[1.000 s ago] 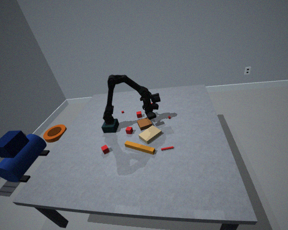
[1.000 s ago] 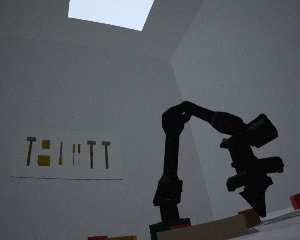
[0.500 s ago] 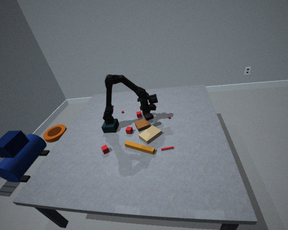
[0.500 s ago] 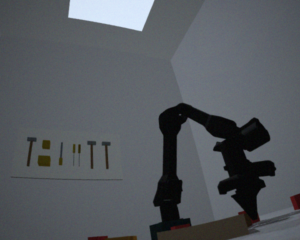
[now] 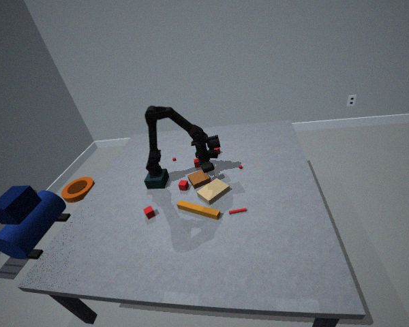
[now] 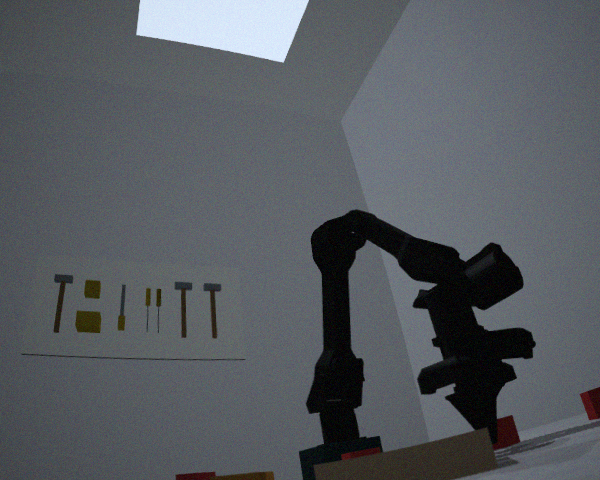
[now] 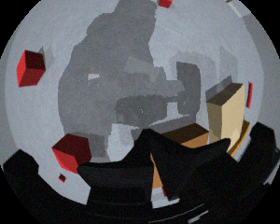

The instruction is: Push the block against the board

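The brown square block (image 5: pixel 198 178) (image 7: pixel 185 133) lies flat on the grey table (image 5: pixel 261 228), just right of the arm's base. The tan board (image 5: pixel 213 190) (image 6: pixel 403 457) (image 7: pixel 226 112) lies beside it on the near right. The two sit very close, and I cannot tell whether their sides meet flush. My gripper (image 5: pixel 207 167) (image 6: pixel 482 421) (image 7: pixel 147 133) is shut and empty. It points down at the block's far edge, with its tip low at the table. In the exterior view the block is hidden behind the board.
A long orange bar (image 5: pixel 198 209) and a red stick (image 5: pixel 237 210) lie in front of the board. Red cubes (image 5: pixel 183 184) (image 5: pixel 148 212) (image 5: pixel 197 162) (image 7: pixel 72 151) are scattered around. An orange ring (image 5: pixel 77 189) and a blue machine (image 5: pixel 21 218) are at the left edge.
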